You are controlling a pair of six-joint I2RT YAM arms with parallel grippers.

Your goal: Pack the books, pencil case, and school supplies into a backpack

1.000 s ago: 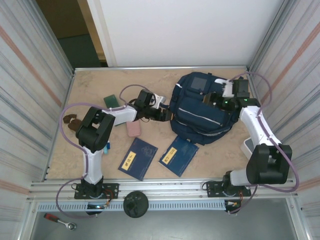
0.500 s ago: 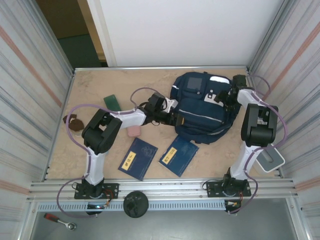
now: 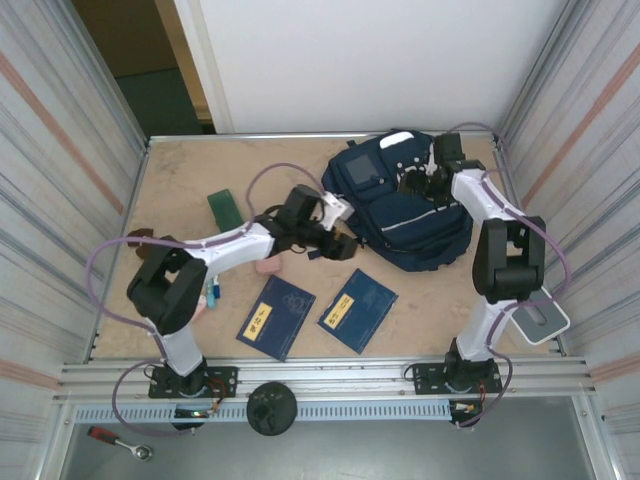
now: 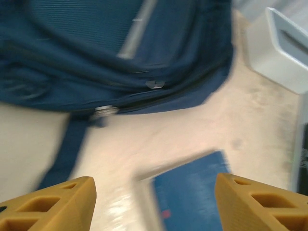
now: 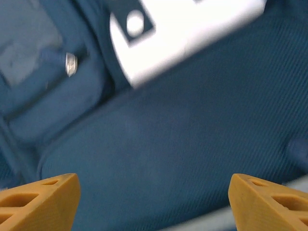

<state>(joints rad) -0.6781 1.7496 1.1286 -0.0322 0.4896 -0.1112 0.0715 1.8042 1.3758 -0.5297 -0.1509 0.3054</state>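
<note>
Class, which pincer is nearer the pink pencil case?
Left. The left pincer hovers just right of the pencil case; the right pincer is over the backpack, farther away.

The left arm and the right arm share white tubular links and bulky black joints; thin lilac cables loop alongside each. Their ochre plastic fingers bear rectangular cut-outs.

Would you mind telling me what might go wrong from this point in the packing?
1. The right gripper hangs open over the backpack; closing there may pinch only loose fabric and drag the bag.
2. The open left gripper sits between the backpack and a book, and its arm passes over the pencil case, so a sweep could shove either aside.
</note>
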